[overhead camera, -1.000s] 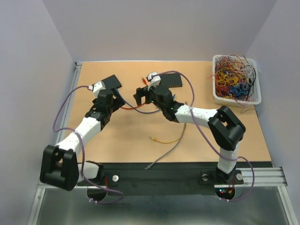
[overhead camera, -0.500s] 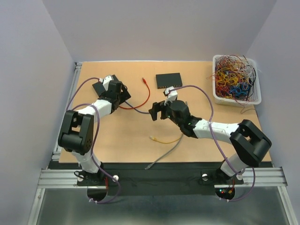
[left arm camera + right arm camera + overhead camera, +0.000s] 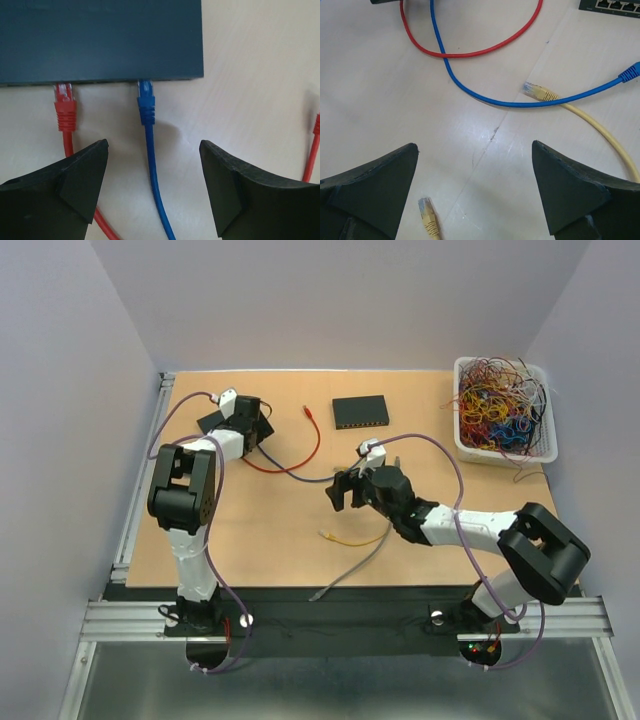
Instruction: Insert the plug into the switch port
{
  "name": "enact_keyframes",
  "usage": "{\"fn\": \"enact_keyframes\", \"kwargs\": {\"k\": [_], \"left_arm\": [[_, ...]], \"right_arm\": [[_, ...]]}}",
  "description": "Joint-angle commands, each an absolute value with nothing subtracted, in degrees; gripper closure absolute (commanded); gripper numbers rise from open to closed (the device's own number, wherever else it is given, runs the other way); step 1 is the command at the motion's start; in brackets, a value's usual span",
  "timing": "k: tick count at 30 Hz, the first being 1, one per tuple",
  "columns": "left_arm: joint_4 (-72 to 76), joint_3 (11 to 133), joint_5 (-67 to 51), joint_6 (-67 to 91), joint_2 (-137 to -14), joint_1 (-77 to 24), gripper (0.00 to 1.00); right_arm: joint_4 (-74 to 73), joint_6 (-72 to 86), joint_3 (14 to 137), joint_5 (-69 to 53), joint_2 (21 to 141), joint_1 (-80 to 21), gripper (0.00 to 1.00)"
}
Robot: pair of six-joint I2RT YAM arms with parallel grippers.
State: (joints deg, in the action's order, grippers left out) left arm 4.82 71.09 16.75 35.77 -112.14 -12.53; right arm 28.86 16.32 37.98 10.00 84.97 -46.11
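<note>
In the left wrist view a dark switch (image 3: 100, 40) fills the top. A red plug (image 3: 65, 102) and a blue plug (image 3: 146, 100) sit in its front ports. My left gripper (image 3: 154, 142) is open just in front of the switch, its fingers either side of the blue cable (image 3: 152, 175) without touching it. In the top view the left gripper (image 3: 250, 423) is at the far-left switch (image 3: 212, 421). My right gripper (image 3: 473, 145) is open and empty above bare table, near a loose yellow plug (image 3: 427, 216). In the top view the right gripper (image 3: 345, 490) is mid-table.
A second black switch (image 3: 360, 412) lies at the back centre. A yellow cable (image 3: 352, 538) and a grey cable (image 3: 350, 568) lie near the front. A white bin of tangled wires (image 3: 500, 410) stands at the back right. A loose blue plug (image 3: 632, 71) lies at right.
My left arm swung back and down to the far-left switch. My right gripper drew back from the middle toward the near right and is lower over the table.
</note>
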Motion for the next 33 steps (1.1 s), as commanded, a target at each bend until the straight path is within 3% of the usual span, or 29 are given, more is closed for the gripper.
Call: {"fn": "enact_keyframes", "kwargs": {"k": [1,20,26,33], "left_arm": [[2.7,76.0,20.0,34.0,-113.0,-9.5,0.16],[-6.4,105.3,14.8,29.8,-130.2,-0.4,0.16],[-10.7,121.2,13.0,28.1,-136.7,4.8,0.16],[-10.3,125.0,3.1,28.0,-137.0,5.6,0.16]], "right_arm": [[31.8,16.4,36.8,10.8,81.5,-46.1,0.00],[28.0,16.8,40.3,15.8,83.7,-45.6,0.00],[24.7,17.1,42.3,17.3,84.2,-43.3,0.00],[23.4,18.7,45.5,15.6,86.7,-38.1,0.00]]}}
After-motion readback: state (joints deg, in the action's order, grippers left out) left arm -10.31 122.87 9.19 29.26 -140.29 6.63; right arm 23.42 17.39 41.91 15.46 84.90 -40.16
